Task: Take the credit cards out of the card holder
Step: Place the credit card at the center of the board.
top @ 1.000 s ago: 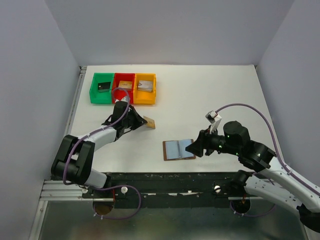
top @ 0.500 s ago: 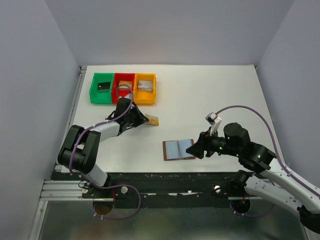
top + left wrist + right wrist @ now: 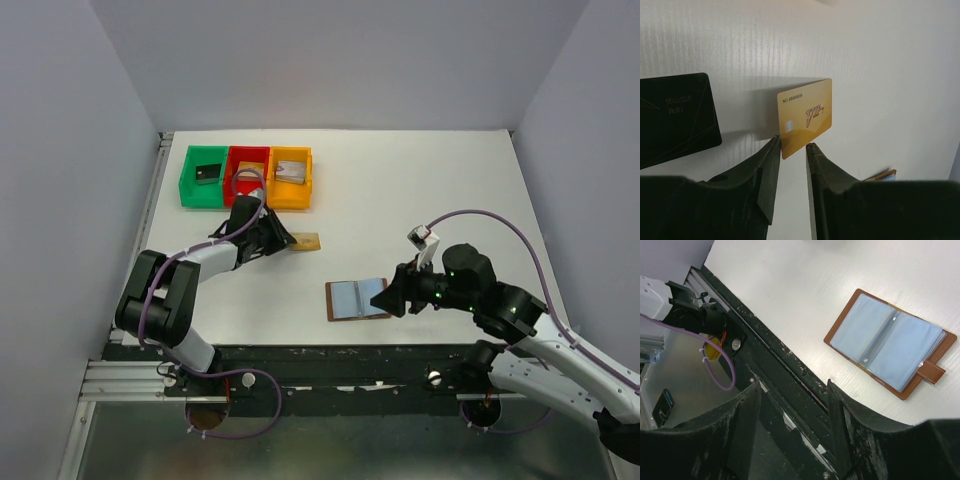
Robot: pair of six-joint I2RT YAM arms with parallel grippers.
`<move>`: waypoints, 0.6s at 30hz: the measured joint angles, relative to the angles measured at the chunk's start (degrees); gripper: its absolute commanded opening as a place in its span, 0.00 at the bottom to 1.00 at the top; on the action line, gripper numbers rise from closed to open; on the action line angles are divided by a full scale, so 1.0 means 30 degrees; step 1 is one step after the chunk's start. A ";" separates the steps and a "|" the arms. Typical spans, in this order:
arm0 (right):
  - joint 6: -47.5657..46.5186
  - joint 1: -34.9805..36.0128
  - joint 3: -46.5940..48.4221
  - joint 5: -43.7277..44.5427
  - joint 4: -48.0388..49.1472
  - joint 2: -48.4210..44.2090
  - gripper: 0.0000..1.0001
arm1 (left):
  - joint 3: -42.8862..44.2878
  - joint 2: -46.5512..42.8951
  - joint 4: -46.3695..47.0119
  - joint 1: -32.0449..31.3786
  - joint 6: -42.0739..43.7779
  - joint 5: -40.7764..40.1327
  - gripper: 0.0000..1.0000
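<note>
on the white table [image 3: 420, 190] the row of coloured bins [image 3: 226, 178] sits at the far left. the card holder [image 3: 357, 298] lies open near the front edge, pale pockets up, with its long axis running left to right and its tab strap [image 3: 931, 373] towards the right arm. we cannot tell whether any cards are left in its pockets.

the right gripper [image 3: 390, 297] hovers just beside the holder's right end. its fingers are spread wide and hold nothing. that arm is clearly the nearer one for the next pull. the holder lies up and to the right of those fingers in the wrist view.

the left gripper [image 3: 792, 147] is well apart, up and to the left, nearly closed on the short edge of a gold card [image 3: 805, 116]. the card's long axis points away from the fingers, low over the table. a black card [image 3: 675, 117] lies flat just beside it on the left.

compared with a second ago, the left arm has reached further right and carried the gold card with it. the card looks flatter to the table now, so we judge it is about to be let go. the right gripper has barely moved, and the holder has not moved.
</note>
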 measured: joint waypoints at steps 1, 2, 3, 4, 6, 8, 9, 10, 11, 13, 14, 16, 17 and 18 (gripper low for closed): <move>0.0000 0.0000 0.0000 0.0000 0.0007 0.0015 0.63 | 0.0036 0.0000 -0.0087 0.0000 0.0073 0.0000 0.42; 0.0000 0.0000 0.0000 0.0000 0.0007 0.0022 0.63 | 0.0109 0.0000 -0.0226 0.0015 0.0160 -0.0007 0.43; 0.0000 0.0000 0.0000 0.0007 0.0000 0.0044 0.64 | 0.0197 0.0000 -0.0372 0.0044 0.0233 -0.0015 0.45; 0.0000 0.0000 0.0000 0.0007 0.0000 0.0066 0.64 | 0.0306 0.0000 -0.0517 0.0080 0.0357 -0.0029 0.46; 0.0000 0.0000 0.0000 0.0015 0.0000 0.0109 0.64 | 0.0539 0.0000 -0.0809 0.0138 0.0554 -0.0087 0.50; -0.0007 0.0000 0.0000 0.0022 0.0000 0.0146 0.64 | 0.0750 0.0000 -0.1129 0.0197 0.0823 -0.0226 0.52; -0.0015 0.0000 0.0000 0.0051 0.0000 0.0175 0.64 | 0.0838 0.0000 -0.1260 0.0204 0.0933 -0.0306 0.52; -0.0058 0.0000 0.0000 0.0109 0.0000 0.0226 0.64 | 0.0933 0.0000 -0.1399 0.0233 0.1086 -0.0393 0.52; -0.0102 0.0000 0.0000 0.0146 0.0000 0.0291 0.64 | 0.0984 -0.0015 -0.1501 0.0248 0.1202 -0.0481 0.53; -0.0182 0.0000 0.0000 0.0240 -0.0007 0.0423 0.64 | 0.1100 -0.0073 -0.1938 0.0270 0.1406 -0.0743 0.53; -0.0211 0.0000 0.0000 0.0415 -0.0015 0.0525 0.64 | 0.1137 -0.0131 -0.2149 0.0284 0.1508 -0.0874 0.53; -0.0211 0.0000 0.0000 0.1042 -0.0117 0.0699 0.65 | 0.1137 -0.0415 -0.2594 0.0299 0.1610 -0.1231 0.53; -0.0189 0.0000 0.0000 0.1479 -0.0219 0.0765 0.65 | 0.1137 -0.0685 -0.2863 0.0321 0.1632 -0.1421 0.53; -0.0146 0.0000 0.0000 0.1996 -0.0350 0.0845 0.64 | 0.1122 -0.1122 -0.3177 0.0321 0.1639 -0.1712 0.53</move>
